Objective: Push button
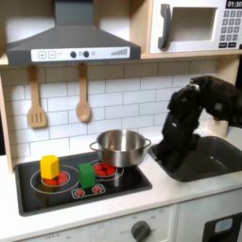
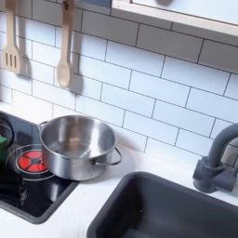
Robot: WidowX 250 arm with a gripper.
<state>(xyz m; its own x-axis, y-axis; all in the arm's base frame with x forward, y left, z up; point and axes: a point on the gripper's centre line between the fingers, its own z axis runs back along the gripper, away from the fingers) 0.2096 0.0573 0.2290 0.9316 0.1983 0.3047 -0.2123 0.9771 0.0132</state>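
The task looks not yet done, as far as I can judge. In the first exterior view the black arm bends down over the sink [image 1: 219, 161] at the view's right, and its gripper [image 1: 168, 151] hangs low near the sink's left edge, just beside the steel pot [image 1: 120, 147]. The claw is dark against dark — I cannot tell if it is spread or pressed together.

The most likely buttons [image 1: 86, 191] are the small red marks at the front edge of the black stovetop [image 1: 57, 194], below the green block [image 1: 86, 174] and not far from the yellow block [image 1: 49, 168]. The gripper is well apart from them and touches nothing I can see.

What is left, I think — to travel across past the pot, come down on one button, and press.
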